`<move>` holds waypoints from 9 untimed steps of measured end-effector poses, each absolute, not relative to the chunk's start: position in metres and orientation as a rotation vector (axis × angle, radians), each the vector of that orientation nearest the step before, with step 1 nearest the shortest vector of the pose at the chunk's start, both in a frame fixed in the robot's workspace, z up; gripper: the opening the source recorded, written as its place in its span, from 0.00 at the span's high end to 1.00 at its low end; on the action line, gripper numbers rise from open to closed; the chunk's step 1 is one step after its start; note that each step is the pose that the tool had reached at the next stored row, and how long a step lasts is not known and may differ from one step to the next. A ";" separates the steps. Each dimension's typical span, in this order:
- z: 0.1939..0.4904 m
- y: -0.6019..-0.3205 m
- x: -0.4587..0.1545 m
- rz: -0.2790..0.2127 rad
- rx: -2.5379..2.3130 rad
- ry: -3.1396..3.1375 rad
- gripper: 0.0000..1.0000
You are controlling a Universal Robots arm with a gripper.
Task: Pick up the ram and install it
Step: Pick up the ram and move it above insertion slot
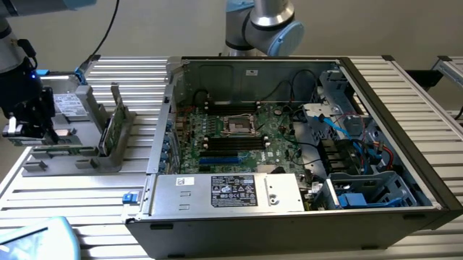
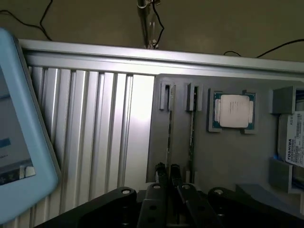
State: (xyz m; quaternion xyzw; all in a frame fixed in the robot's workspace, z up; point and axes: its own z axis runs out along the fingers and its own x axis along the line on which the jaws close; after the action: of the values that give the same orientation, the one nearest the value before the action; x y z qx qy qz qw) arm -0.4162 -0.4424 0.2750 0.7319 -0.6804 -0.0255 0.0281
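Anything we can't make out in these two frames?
Ram: wrist view, seen edge-on in its gray holder; chips hidden.
Claw: wrist view, contact with the ram unclear; its own body blocks it.
Drive: wrist view, cut off by the frame edge.
Memory slots: exterior view, too small to tell if filled.

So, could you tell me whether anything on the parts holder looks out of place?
Nothing stands out: one ram stick stands upright in its holder slot, the other is lifted out of its own, and the processor sits square in its recess.

Open PC case (image 1: 289, 234), CPU (image 2: 233, 110), HDD (image 2: 295, 140).
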 end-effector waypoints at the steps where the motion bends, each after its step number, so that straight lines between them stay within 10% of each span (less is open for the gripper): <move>1: 0.277 -0.442 -0.414 -0.080 2.258 -2.099 0.86; 9: 0.292 -0.442 -0.388 -0.090 2.255 -2.093 0.86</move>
State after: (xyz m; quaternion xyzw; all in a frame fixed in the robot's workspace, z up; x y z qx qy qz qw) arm -0.3876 -0.4424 0.2916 0.7323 -0.6796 -0.0293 0.0316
